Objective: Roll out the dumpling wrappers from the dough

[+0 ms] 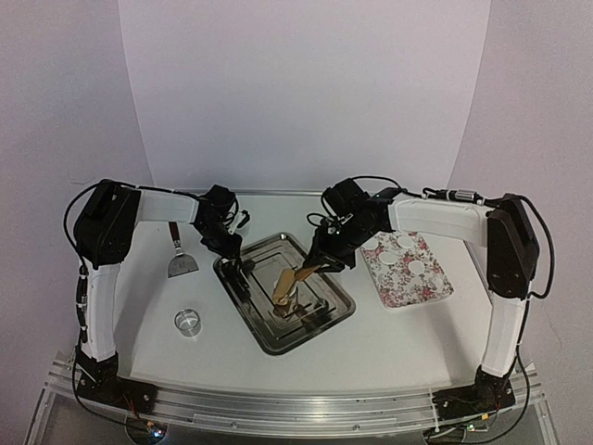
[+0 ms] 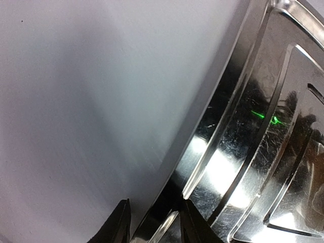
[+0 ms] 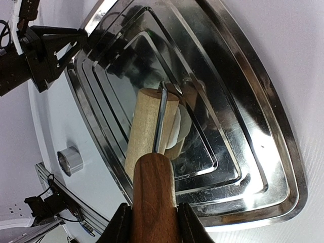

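Note:
A steel tray lies mid-table. My right gripper is shut on the dark wooden handle of a roller; in the right wrist view the gripper clamps that handle from both sides. The roller's pale drum lies tilted in the tray, over a lump of white dough. My left gripper is at the tray's left rim; in the left wrist view the gripper has its jaws on either side of the rim, still open. Four dumpling wrappers lie on a floral plate.
The clear ring cutter stands left of the tray near the front. A metal scraper with a dark handle lies further back on the left. The floral plate sits right of the tray, under the right forearm.

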Controlling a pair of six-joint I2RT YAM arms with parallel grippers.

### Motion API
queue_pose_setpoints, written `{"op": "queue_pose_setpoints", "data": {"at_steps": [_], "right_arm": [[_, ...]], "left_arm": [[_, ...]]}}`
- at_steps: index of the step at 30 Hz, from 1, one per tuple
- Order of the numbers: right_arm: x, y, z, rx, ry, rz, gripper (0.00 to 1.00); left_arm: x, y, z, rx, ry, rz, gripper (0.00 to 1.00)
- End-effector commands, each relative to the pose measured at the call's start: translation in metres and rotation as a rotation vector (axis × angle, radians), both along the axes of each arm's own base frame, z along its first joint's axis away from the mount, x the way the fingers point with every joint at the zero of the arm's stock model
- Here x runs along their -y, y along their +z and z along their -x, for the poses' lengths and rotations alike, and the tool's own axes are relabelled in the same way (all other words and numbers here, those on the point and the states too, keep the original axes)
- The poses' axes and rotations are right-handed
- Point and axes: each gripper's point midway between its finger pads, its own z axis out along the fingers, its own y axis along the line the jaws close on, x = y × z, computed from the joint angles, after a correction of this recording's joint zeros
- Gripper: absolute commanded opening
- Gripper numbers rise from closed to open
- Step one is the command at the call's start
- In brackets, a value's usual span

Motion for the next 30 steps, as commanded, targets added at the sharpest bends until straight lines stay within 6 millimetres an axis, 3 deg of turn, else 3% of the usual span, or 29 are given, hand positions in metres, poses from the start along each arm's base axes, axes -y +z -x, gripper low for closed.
{"op": "queue_pose_setpoints", "data": {"at_steps": [1,11,30], "right_arm": [[0.07,-0.086,0.03,-0.188,-0.067,0.406,0.0],[0.078,-0.122,0.049,-0.261,0.011,0.575,0.0],[0.088,-0.159,0.074,-0.386,0.056,0.689,0.0]], "left_arm": [[-0.023,-0.028,0.017,-0.058,0.01,-0.107,0.3],[-0.021,-0.031,0.02,-0.07,0.002,-0.099,0.17],[-0.017,-0.036,0.028,-0.077,-0.045,-0.075,0.0]]}}
